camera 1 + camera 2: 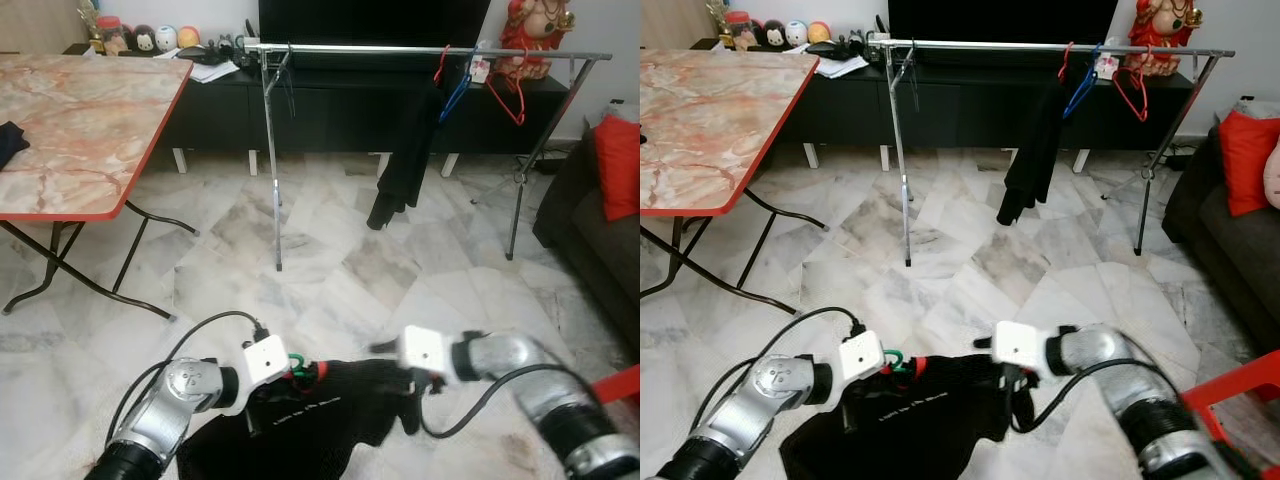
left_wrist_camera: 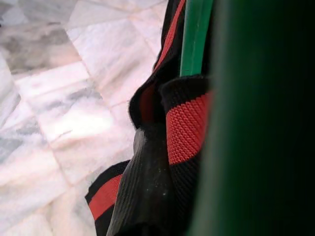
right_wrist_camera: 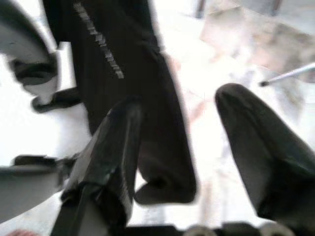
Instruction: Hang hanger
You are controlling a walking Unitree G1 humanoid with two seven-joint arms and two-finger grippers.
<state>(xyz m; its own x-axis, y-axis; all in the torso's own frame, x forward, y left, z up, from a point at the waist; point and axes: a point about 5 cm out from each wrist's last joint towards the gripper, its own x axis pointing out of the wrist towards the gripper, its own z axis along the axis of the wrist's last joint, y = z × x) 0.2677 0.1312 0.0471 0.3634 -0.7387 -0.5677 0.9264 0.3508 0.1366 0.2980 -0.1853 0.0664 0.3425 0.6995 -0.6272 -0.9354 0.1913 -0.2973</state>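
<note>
Left gripper [image 1: 290,372] clamps the green hanger [image 1: 296,362] at the neck of a black shirt [image 1: 320,420] with a red-striped ribbed collar. Right gripper [image 3: 182,147] stands wide open beside the shirt's far shoulder. Soft cloth will likely sag and swing; the stiff, light hanger is the safer hold. Ahead stands the thin metal rail [image 1: 400,49] on marble floor [image 1: 330,260].

White marble floor [image 1: 330,270], marble-top folding table [image 1: 80,120], dark sofa [image 1: 600,240]
</note>
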